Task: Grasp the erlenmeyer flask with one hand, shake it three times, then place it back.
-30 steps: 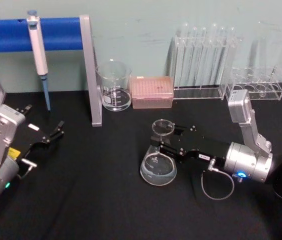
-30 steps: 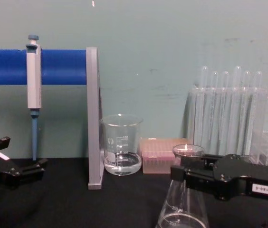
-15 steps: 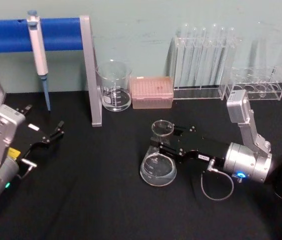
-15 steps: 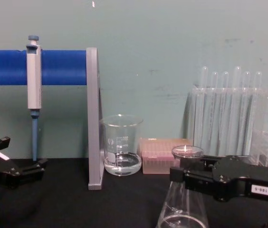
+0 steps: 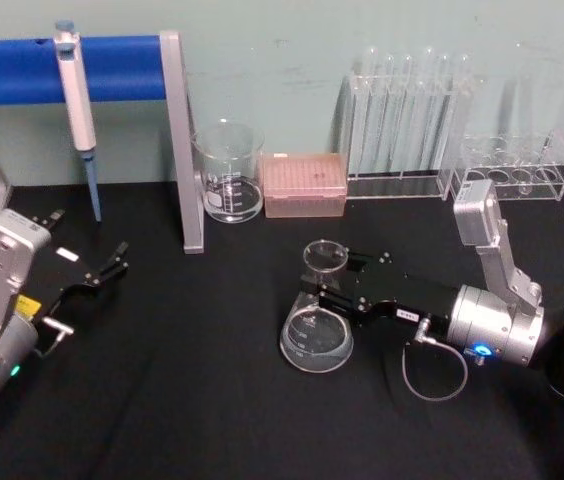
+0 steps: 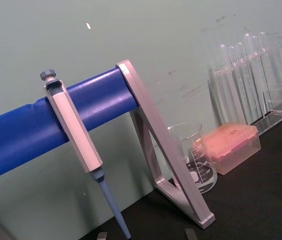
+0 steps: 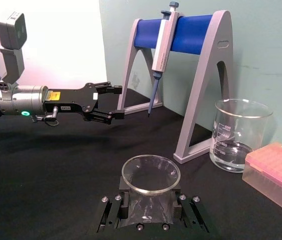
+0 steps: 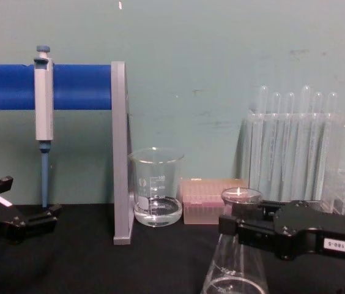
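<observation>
Black blocky right gripper clamped on neck of clear conical glass flask. Over last second flask holds steady; probably set-down. Left gripper idle at 9 o'clock, jaws apart.

Erlenmeyer flask: clear glass, conical, narrow neck, flared rim, white graduation marks; held upright.
Position: front centre of the black table; contact of base with surface not determinable.
Right gripper: black, blocky, white number label; jaws clamped on the flask neck, just below the rim.
</observation>
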Controlling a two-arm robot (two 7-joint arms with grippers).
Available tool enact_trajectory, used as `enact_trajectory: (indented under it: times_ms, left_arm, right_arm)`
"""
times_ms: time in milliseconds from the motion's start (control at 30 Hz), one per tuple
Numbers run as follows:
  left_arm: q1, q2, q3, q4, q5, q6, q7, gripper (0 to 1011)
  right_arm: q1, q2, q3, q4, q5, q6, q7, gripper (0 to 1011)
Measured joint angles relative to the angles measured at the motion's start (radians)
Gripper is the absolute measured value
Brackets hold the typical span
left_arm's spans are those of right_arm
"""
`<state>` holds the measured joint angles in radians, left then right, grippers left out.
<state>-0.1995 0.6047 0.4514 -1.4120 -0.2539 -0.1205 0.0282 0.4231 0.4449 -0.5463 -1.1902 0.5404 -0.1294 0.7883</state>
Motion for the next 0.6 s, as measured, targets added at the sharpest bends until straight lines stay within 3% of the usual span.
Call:
enact_trajectory:
  times_ms: [267,367,400,600]
  left_arm:
    - [0.000,0.000,0.000,0.000,0.000,0.000,0.000,1001]
    - [0.000,0.000,0.000,0.000,0.000,0.000,0.000,1001]
    - [0.000,0.000,0.000,0.000,0.000,0.000,0.000,1001]
    - [0.000,0.000,0.000,0.000,0.000,0.000,0.000,1001]
  right_arm:
    - [-0.001,0.000,0.000,0.000,-0.001,0.001,0.000,484]
    - [-0.001,0.000,0.000,0.000,-0.002,0.001,0.000,573]
    - [-0.001,0.000,0.000,0.000,-0.002,0.001,0.000,644]
    - [-0.001,0.000,0.000,0.000,-0.003,0.001,0.000,797]
